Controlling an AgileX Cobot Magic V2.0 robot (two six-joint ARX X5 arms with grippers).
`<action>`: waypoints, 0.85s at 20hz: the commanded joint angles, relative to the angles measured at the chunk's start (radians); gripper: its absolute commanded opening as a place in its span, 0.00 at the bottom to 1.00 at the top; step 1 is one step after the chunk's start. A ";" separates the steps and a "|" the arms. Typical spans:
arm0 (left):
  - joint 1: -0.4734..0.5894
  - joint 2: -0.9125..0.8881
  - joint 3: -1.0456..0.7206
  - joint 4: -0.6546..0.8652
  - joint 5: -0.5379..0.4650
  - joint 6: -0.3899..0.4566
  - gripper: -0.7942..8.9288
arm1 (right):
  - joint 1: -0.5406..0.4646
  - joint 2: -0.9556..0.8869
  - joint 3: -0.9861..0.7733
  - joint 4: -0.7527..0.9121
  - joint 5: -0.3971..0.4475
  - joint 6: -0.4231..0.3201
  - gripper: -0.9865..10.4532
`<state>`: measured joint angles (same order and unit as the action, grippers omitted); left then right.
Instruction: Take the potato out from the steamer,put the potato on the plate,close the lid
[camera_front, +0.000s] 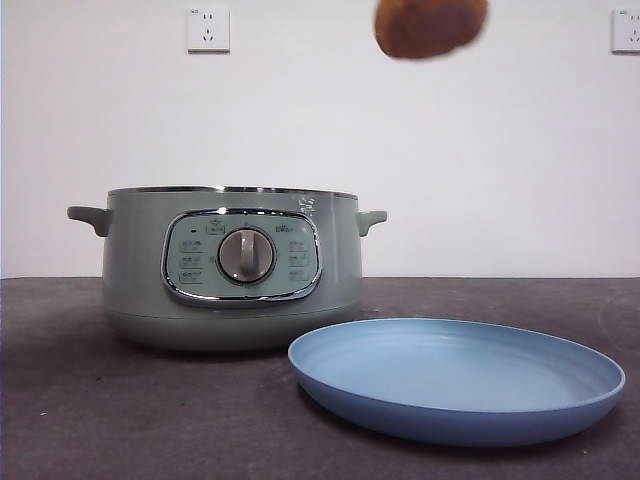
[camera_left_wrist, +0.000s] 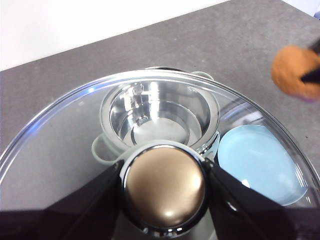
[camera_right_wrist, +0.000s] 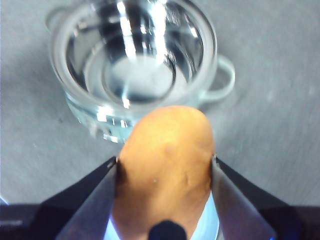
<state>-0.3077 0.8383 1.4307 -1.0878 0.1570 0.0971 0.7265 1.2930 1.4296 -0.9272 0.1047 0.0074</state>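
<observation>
Potato (camera_front: 431, 27) held aloft, clamped between the jaws of the right gripper (camera_right_wrist: 165, 170), high above the table and out of the steamer (camera_front: 232, 268), whose chrome bowl shows empty in both wrist views. Plate (camera_front: 456, 378) sits bare, just beside the steamer's front right. Left gripper (camera_left_wrist: 164, 185) is closed on the knob of the lid (camera_left_wrist: 60, 150), holding it up over the open pot (steamer and plate visible through the glass). Step in hand, by my reading: carrying the potato to the plate. Next move calls for lowering it over the plate's middle before releasing; the lid follows.
</observation>
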 joint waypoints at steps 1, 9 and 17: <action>0.001 0.006 0.005 0.056 0.013 0.012 0.07 | -0.003 -0.056 -0.174 0.070 0.003 0.057 0.07; 0.000 0.072 0.005 0.087 0.058 0.012 0.07 | -0.006 -0.058 -0.659 0.487 0.002 0.131 0.07; -0.001 0.148 0.005 0.157 0.063 0.021 0.07 | -0.007 0.071 -0.764 0.663 -0.001 0.131 0.08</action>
<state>-0.3077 0.9962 1.4307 -0.9783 0.2111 0.1047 0.7197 1.3495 0.6777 -0.2554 0.1047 0.1280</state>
